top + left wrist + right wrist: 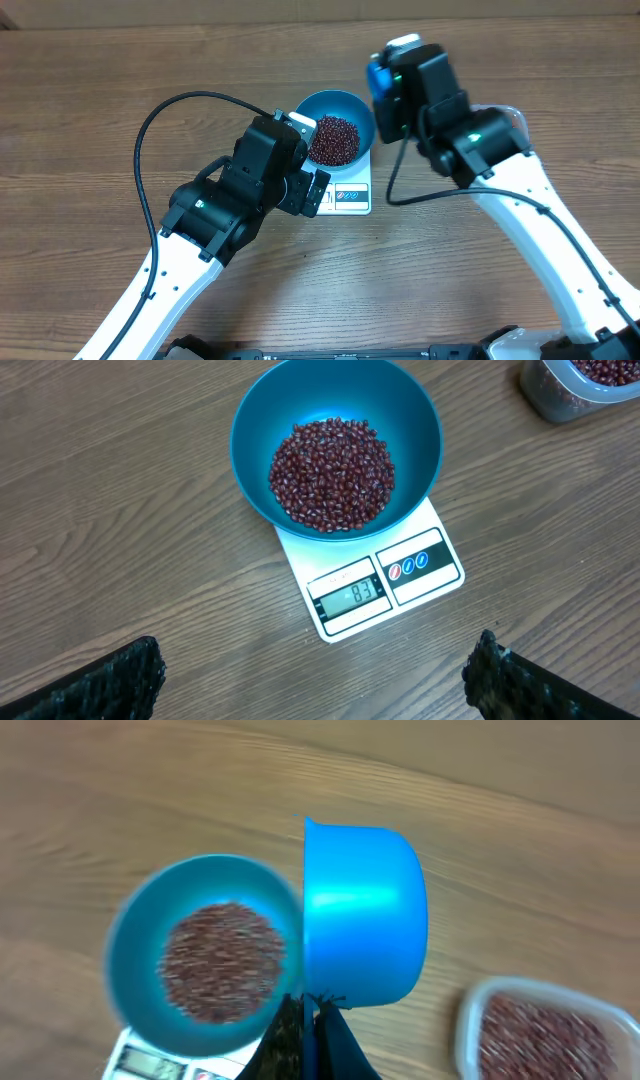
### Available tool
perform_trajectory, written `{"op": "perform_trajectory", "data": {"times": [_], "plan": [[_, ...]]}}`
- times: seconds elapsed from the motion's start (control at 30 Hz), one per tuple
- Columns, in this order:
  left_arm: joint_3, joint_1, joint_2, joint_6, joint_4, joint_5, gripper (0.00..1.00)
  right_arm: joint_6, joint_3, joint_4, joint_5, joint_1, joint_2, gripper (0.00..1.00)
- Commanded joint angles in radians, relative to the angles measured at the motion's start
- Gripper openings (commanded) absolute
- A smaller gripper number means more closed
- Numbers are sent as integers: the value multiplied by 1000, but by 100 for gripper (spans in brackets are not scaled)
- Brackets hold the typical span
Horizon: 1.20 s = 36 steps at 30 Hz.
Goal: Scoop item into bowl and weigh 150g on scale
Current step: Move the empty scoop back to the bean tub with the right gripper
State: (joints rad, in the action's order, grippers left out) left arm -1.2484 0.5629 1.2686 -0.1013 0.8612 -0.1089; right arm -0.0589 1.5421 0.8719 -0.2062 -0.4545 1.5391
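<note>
A bright blue bowl [350, 106] [258, 420] [130, 935] stands on the white scale [352, 196] [430, 560] [148, 1062]. It holds a heap of dark red-brown beans [334, 140] [332, 472] [222, 960], the item. The scale's display shows 83. My left gripper [312, 190] [315, 682] hovers open over the left edge of the scale, with nothing between its fingers [112, 685]. My right gripper [383, 100] [312, 1012] is shut on the handle of a small blue scoop [377, 78] [362, 915], held just right of the bowl; the scoop's inside is hidden.
A clear plastic tub [585, 385] [545, 1030] of more beans stands right of the bowl; the right arm hides it from above. A black cable [160, 115] loops over the table on the left. Bare wooden table [80, 90] surrounds the scale.
</note>
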Motion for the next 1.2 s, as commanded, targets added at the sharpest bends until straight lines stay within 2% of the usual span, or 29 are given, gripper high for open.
{"op": "perform_trajectory", "data": {"times": [0.0, 0.23, 0.43, 1.17], "plan": [[-23, 0, -10, 8, -1, 6, 100, -76, 31, 43, -84, 58, -23, 4], [-23, 0, -10, 9, -1, 6, 99, -91, 31, 187, -279, 152, -23, 4], [-23, 0, -10, 9, -2, 6, 99, -90, 31, 260, -299, 209, -16, 4], [-23, 0, -10, 11, -1, 6, 100, -90, 30, 274, -369, 220, 256, 4]]}}
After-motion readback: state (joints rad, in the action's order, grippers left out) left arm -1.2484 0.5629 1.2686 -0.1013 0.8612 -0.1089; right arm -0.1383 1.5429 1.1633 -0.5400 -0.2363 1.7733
